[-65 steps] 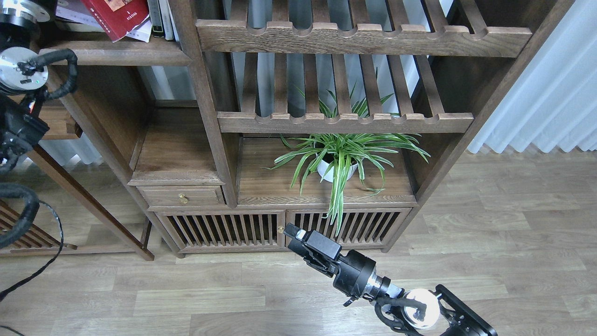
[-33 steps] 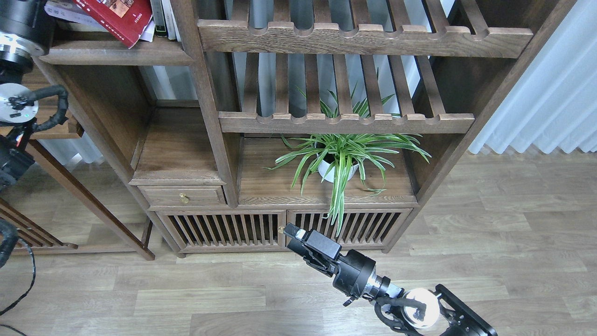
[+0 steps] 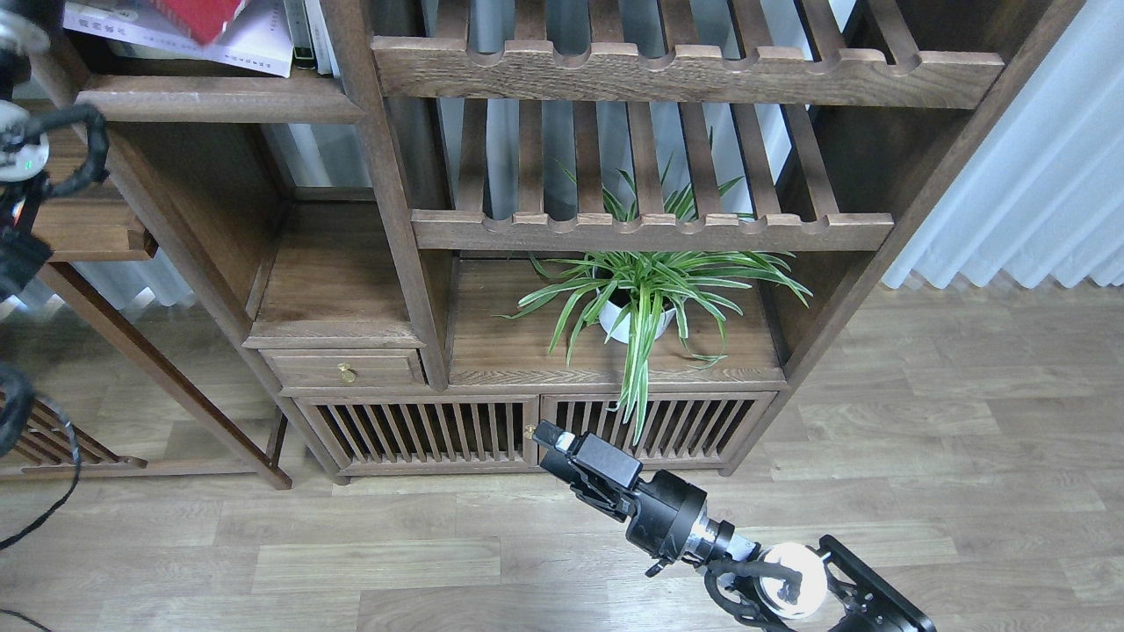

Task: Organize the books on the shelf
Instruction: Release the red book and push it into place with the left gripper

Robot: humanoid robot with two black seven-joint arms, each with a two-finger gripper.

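Observation:
The shelf [image 3: 219, 96] is the flat dark-brown board at the top left. A pale white-lavender book [image 3: 250, 53] lies flat on it. A corner of the red book [image 3: 200, 16] shows above it, cut off by the top edge. Some thin upright spines [image 3: 303, 35] stand at the shelf's right end. The dark maroon book does not show. My left arm [image 3: 26, 149] rises along the left edge and its gripper is out of view above the frame. My right gripper [image 3: 549, 436] hangs low in front of the cabinet doors, too dark to tell its fingers apart.
Two slatted racks [image 3: 650, 233] with scalloped rails fill the bookcase's right side. A potted spider plant [image 3: 637, 303] stands below them. A small drawer [image 3: 342, 370] and slatted doors [image 3: 421, 430] are at the bottom. A white curtain [image 3: 1036, 175] hangs at right.
The red book has risen from its tilted rest on the shelf and is nearly out of the top of the frame. My left arm has moved up. My right arm has not moved.

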